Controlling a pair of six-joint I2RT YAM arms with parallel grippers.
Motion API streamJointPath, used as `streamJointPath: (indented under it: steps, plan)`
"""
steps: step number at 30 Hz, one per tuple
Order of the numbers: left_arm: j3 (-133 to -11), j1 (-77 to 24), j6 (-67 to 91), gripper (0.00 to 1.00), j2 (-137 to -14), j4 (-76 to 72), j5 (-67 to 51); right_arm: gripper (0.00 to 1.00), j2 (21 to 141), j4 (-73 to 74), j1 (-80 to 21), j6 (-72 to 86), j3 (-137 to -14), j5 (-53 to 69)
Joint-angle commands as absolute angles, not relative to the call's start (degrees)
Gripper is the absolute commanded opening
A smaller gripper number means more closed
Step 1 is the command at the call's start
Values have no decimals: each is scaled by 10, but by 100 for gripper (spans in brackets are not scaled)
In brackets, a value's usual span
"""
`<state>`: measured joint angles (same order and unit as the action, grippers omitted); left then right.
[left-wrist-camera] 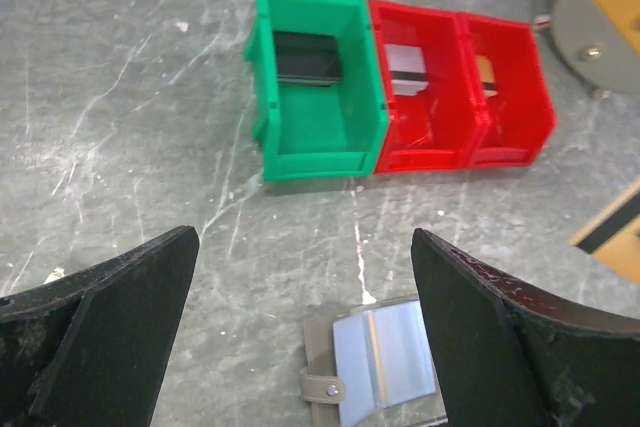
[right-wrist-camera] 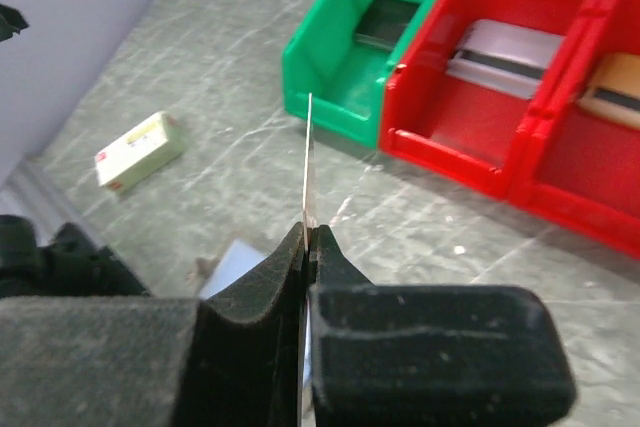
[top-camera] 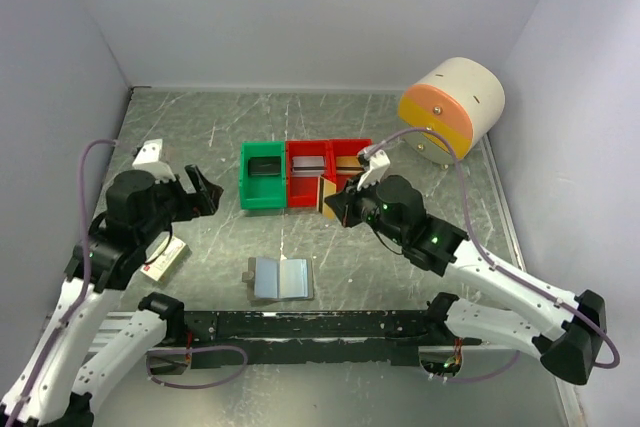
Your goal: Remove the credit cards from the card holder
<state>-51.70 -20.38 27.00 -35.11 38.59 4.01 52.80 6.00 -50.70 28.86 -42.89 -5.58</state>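
Here, at centre frame, the right gripper (top-camera: 338, 203) reaches forward, pinched on a thin, flat orange-tan credit card (top-camera: 327, 195) held upright; the left gripper (top-camera: 203, 192), mid-left, stands spread wide.

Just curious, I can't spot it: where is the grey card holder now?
In the top view, the card holder lies open on the table, left of centre, just beyond the black base rail, with the green bin farther back.
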Motion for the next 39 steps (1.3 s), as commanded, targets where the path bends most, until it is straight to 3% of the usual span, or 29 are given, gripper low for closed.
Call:
streamJointPath:
  steps: [1, 6, 11, 16, 25, 31, 36, 39]
  plan:
    - [-524, -201, 264, 100, -407, 382, 91, 0, 557, 123, -512, 175, -476, -136]
    - [-525, -192, 251, 100, -481, 386, 164, 0, 577, 134, -517, 88, -504, -180]
    - [-486, -125, 241, 100, -489, 359, 122, 0, 592, 130, -509, 48, -513, -250]
    - [-476, -101, 230, 100, -482, 348, 92, 0, 659, 212, -399, 52, -570, -155]
    - [-463, -101, 241, 99, -453, 332, 106, 0, 688, 140, -290, 10, -559, -85]
    - [-457, -102, 241, 100, -440, 326, 98, 0, 726, 104, -322, -151, -570, -152]
    - [-457, -102, 241, 100, -444, 327, 99, 0, 747, -14, -443, -450, -494, -293]
    - [-458, -102, 241, 100, -444, 329, 99, 0, 763, -17, -446, -478, -494, -250]
